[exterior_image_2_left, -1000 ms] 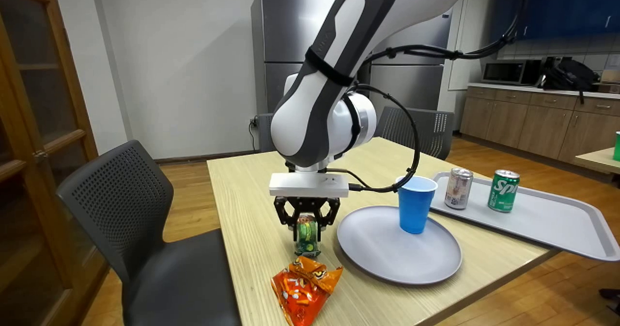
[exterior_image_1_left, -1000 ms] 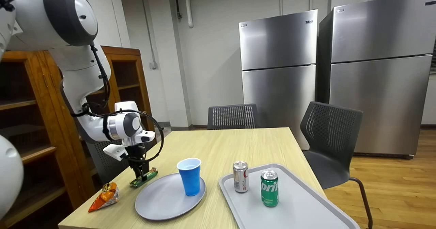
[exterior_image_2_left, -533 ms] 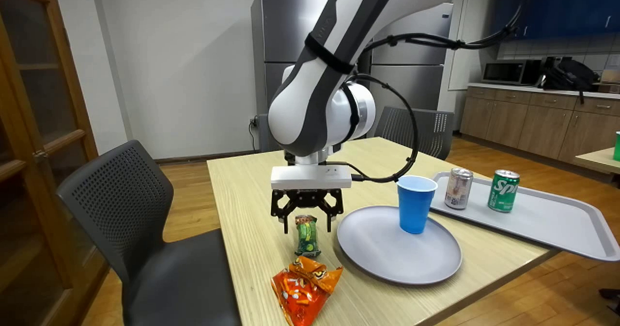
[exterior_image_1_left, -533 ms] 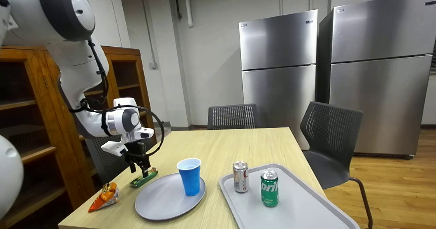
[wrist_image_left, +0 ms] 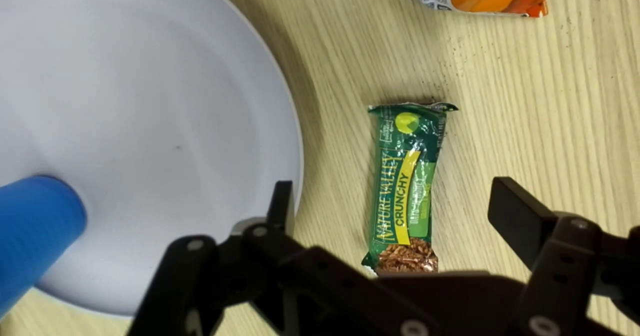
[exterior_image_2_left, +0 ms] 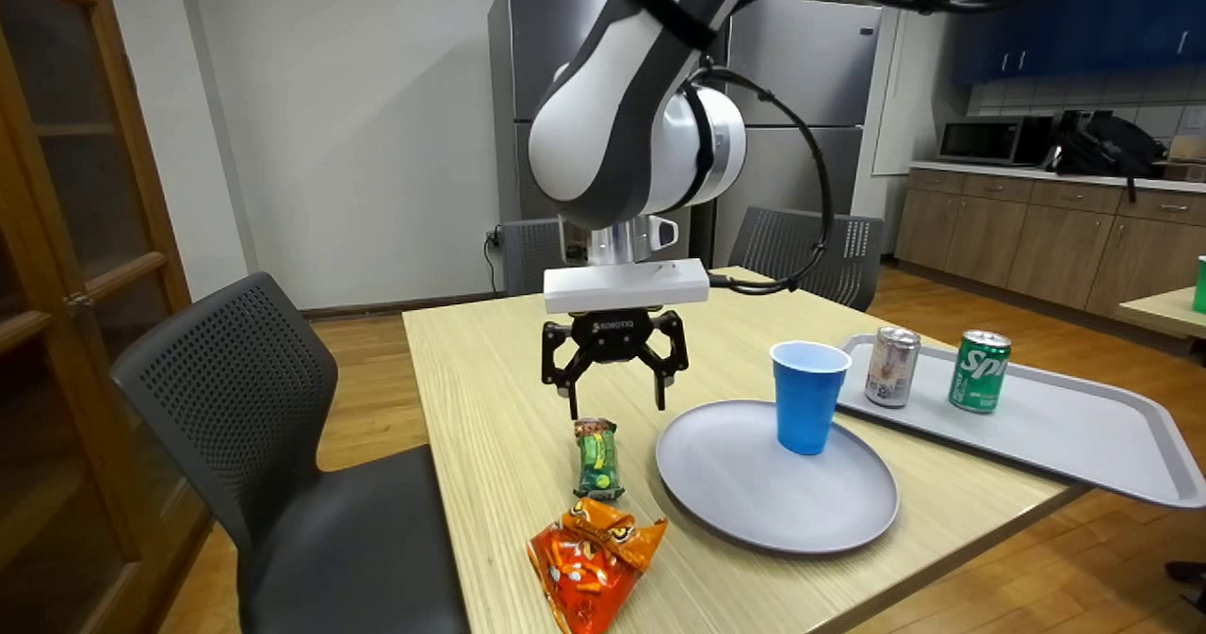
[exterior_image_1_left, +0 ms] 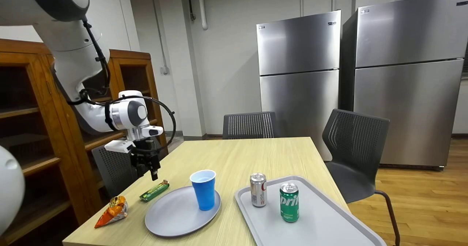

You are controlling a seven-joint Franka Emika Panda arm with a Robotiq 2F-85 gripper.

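My gripper [exterior_image_2_left: 617, 410] hangs above the wooden table with its jaws wide apart and nothing held. Below it lies a green granola bar [exterior_image_2_left: 597, 460], flat on the tabletop and apart from the fingers. In the wrist view the bar [wrist_image_left: 405, 186] shows between the two black fingers [wrist_image_left: 520, 216], its lower end hidden by the gripper body. An orange snack bag [exterior_image_2_left: 598, 559] lies close to one end of the bar. On the other side is a grey plate [exterior_image_2_left: 716, 493] with a blue cup [exterior_image_2_left: 808, 408] standing upright on it.
A grey tray [exterior_image_1_left: 318, 227] sits farther along the table, bearing a silver can [exterior_image_1_left: 258, 190] and a green can [exterior_image_1_left: 289, 203]. Dark chairs [exterior_image_2_left: 273, 446] stand around the table [exterior_image_1_left: 237, 158]. Behind the arm is a wooden cabinet [exterior_image_1_left: 58, 129].
The gripper, earlier low around the granola bar, has opened and risen clear of it, drifting slightly away from the orange bag. The bar stays on the table.
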